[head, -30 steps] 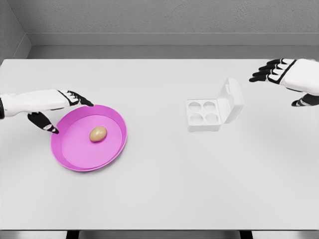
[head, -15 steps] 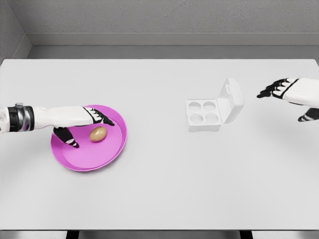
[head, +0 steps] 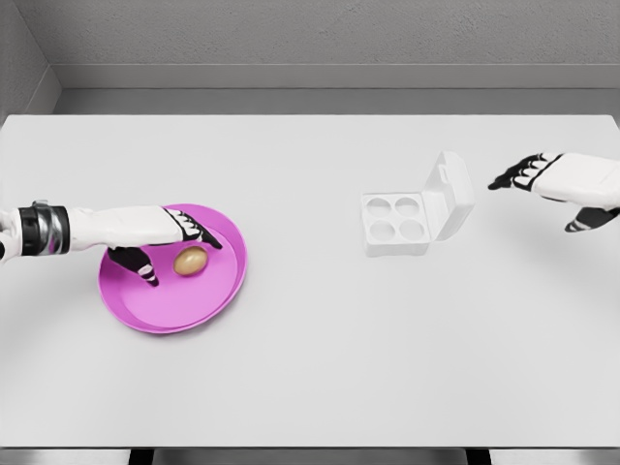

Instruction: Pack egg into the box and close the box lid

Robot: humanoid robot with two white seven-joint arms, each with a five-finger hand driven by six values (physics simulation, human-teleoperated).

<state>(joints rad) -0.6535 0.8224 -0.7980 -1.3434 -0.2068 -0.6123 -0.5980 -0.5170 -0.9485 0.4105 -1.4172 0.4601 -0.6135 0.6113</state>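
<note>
Left hand (head: 160, 237) hovers loose-fingered over the egg (head: 191, 260), gripping nothing, the egg lying in the pink plate (head: 165, 310) well left of the open box (head: 407, 218): light, smooth, brittle, best pinched gently across its middle, on a bare white table (head: 310, 387) under grey walls.

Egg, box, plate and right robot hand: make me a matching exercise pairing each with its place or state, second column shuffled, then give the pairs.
Column one:
1. egg
2. box
3. plate
4. right robot hand

Column two:
A. lid up, four cups unfilled
B. pink, on the table's left side
C. lying on the plate between the left robot hand's fingers
D. open, off to the right of the box

Pairs: 1-C, 2-A, 3-B, 4-D
</note>
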